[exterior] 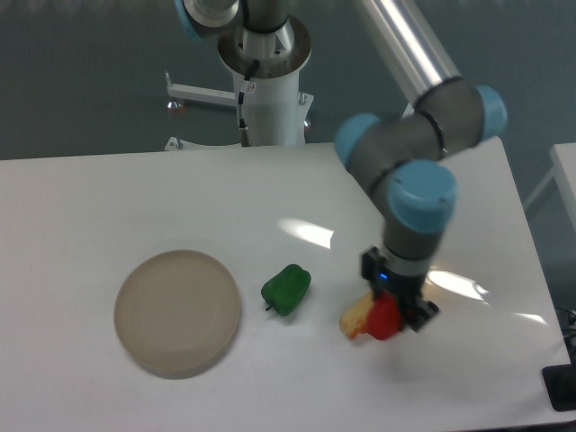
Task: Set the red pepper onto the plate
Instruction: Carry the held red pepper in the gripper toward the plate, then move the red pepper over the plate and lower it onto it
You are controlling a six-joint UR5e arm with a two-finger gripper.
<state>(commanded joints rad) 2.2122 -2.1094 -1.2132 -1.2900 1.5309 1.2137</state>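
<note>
Pincer [393, 315] clenched on the red pepper [384, 318]; the pepper shows as a glossy red lump at the black finger ends, partly covered by them. Whether it clears the desk [81, 207] can't be told from this view. Stem not visible.

Red pepper is held right of centre, just beside and overlapping, in view, the right end of a yellow ridged piece [355, 319]; contact btw the two can't be judged. Most of that yellow piece is hidden behind pepper + pincer.

Plate [177, 312]: beige-grey disc, low rim, front-left on the desk, nothing on it. Well apart from the red pepper.

Green pepper [287, 289] lies btw plate and pincer, near the plate's right edge but not touching it; short dark stem pointing down-left.

Arm comes in from top of frame: silver tube section, grey joints w/ blue caps, wrist pointing straight down over the pepper. Arm base column stands at back-centre of the desk. Bright light patches on the desk surface near centre and to the right of the pincer.
</note>
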